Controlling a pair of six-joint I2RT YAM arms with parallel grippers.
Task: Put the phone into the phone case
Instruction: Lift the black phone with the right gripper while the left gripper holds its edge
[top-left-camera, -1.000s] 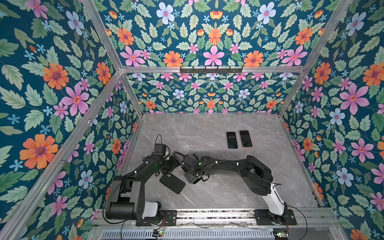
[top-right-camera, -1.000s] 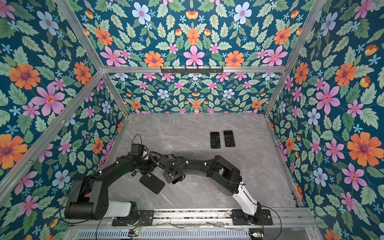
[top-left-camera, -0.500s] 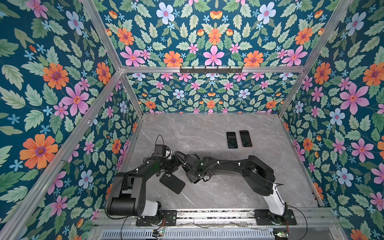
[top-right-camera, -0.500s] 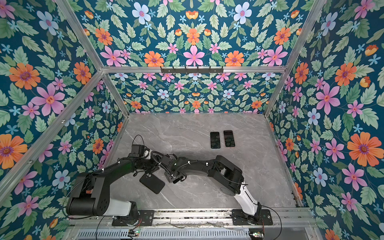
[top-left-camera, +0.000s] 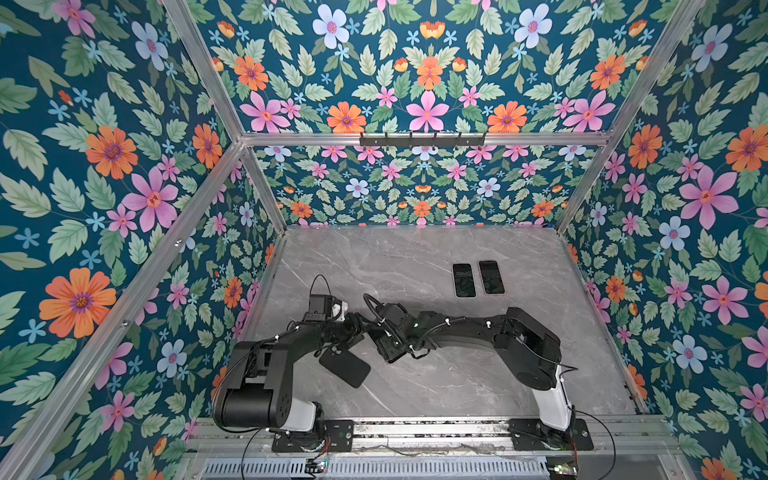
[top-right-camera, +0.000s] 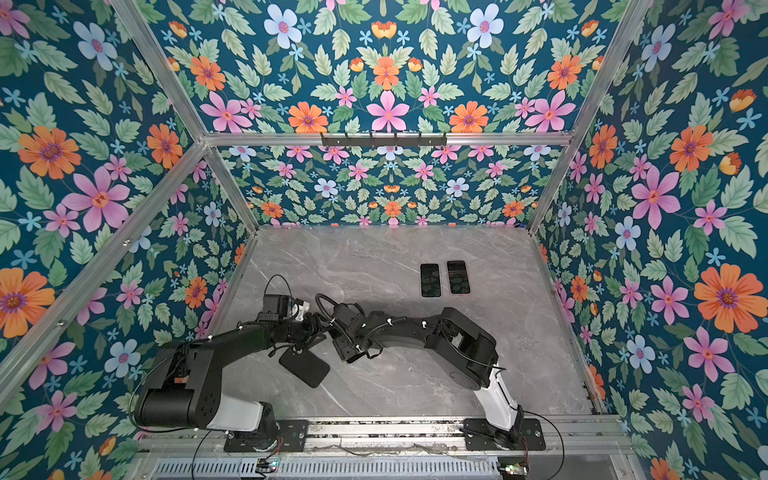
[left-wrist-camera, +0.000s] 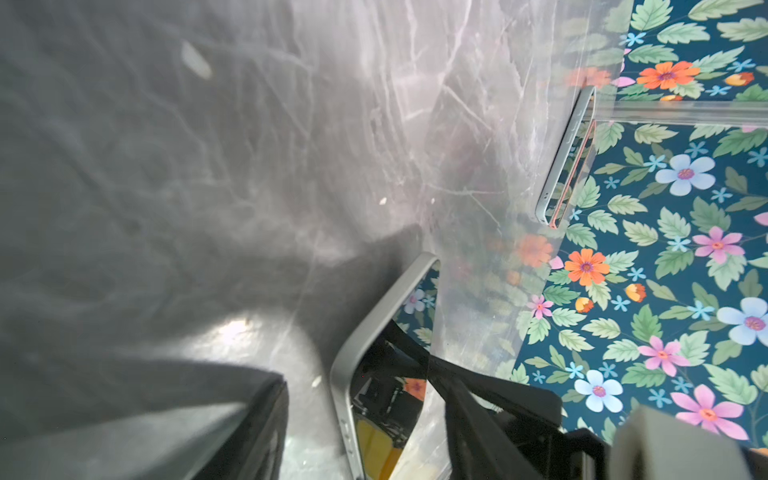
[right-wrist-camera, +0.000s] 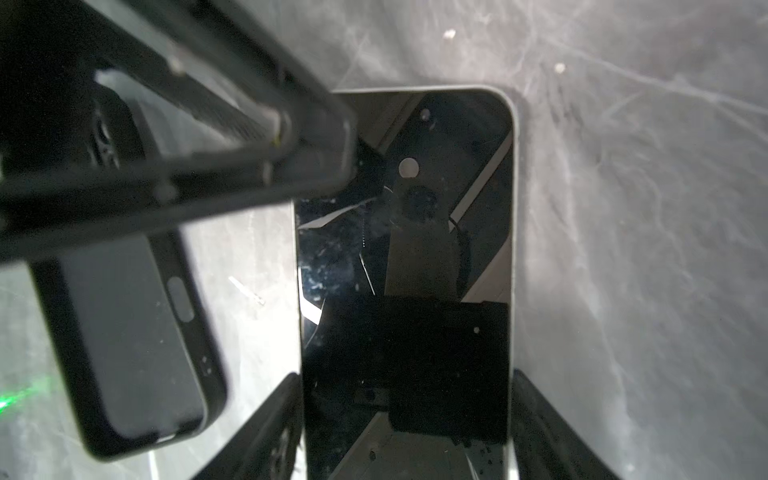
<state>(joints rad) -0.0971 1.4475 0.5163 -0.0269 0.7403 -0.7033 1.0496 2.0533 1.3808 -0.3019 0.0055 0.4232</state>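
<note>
The phone (right-wrist-camera: 415, 249), with a black screen and a silver rim, lies flat in the right wrist view. My right gripper (right-wrist-camera: 405, 376) is shut on it, with a finger against each long edge. In the left wrist view the phone (left-wrist-camera: 374, 316) stands between the fingers of my left gripper (left-wrist-camera: 357, 374), which is open, with a gap on one side. One left finger (right-wrist-camera: 208, 124) crosses the phone's far corner. The black phone case (top-left-camera: 345, 368) (top-right-camera: 304, 365) (right-wrist-camera: 124, 332) lies on the table just in front of both grippers (top-left-camera: 365, 332). In both top views the held phone is hidden.
Two other phones (top-left-camera: 463, 280) (top-left-camera: 491, 277) lie side by side at the back right of the grey marble table (top-left-camera: 415, 386); the left wrist view shows them (left-wrist-camera: 567, 158) edge-on. Floral walls (top-left-camera: 124, 208) and aluminium posts enclose the table.
My left gripper's fingers have narrowed around the phone and it has edged closer to the right gripper. The case has not moved.
</note>
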